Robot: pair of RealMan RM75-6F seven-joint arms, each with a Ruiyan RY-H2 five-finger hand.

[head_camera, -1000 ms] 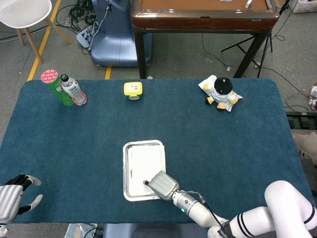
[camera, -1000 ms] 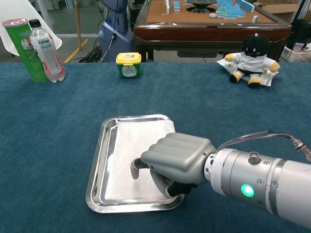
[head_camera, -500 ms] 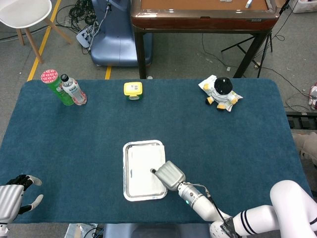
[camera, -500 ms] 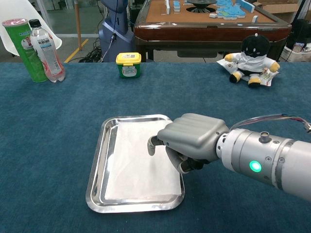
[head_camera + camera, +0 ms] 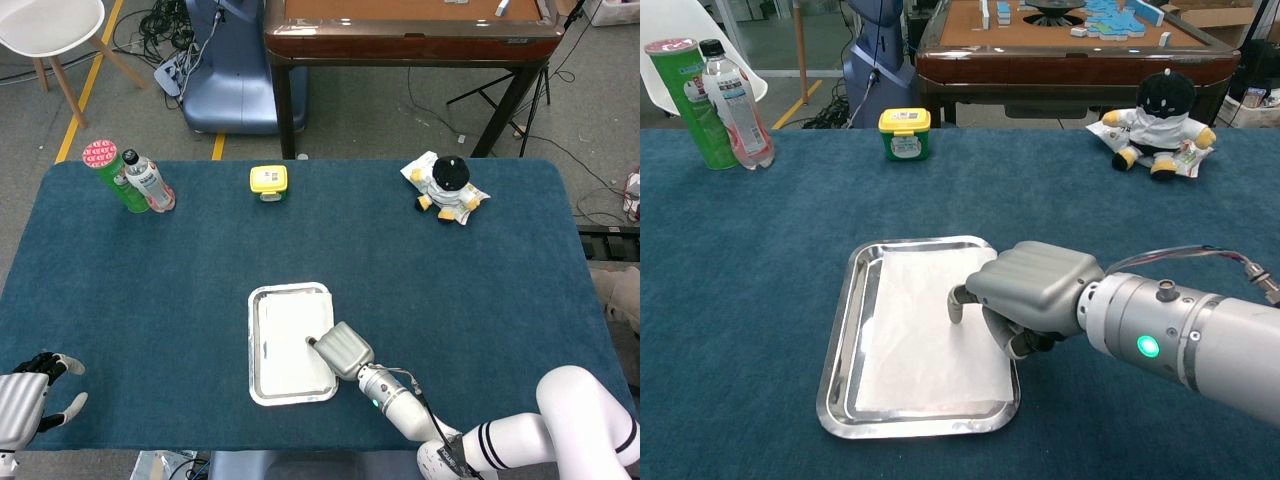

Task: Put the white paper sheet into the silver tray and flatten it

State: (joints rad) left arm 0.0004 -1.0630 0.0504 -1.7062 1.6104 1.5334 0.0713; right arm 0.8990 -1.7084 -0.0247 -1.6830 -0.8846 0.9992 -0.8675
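The white paper sheet point(image 5: 285, 340) point(image 5: 915, 335) lies flat inside the silver tray point(image 5: 254, 340) point(image 5: 840, 345) near the table's front middle. My right hand point(image 5: 342, 349) point(image 5: 1030, 295) hovers over the tray's right edge, its other fingers curled under and one finger point(image 5: 956, 303) pointing down onto the sheet's right side. Nothing is held in it. My left hand point(image 5: 30, 395) hovers above the front left corner of the table, fingers apart and empty; the chest view does not show it.
A green can point(image 5: 113, 172) point(image 5: 688, 98) and a water bottle point(image 5: 148, 182) point(image 5: 733, 102) stand at the back left. A yellow-lidded jar point(image 5: 268, 182) point(image 5: 905, 133) sits at the back middle, a plush toy point(image 5: 447, 187) point(image 5: 1160, 110) at the back right.
My right hand slid from the tray's near right corner up along the sheet toward its middle right, then held nearly still. The left hand has not moved.
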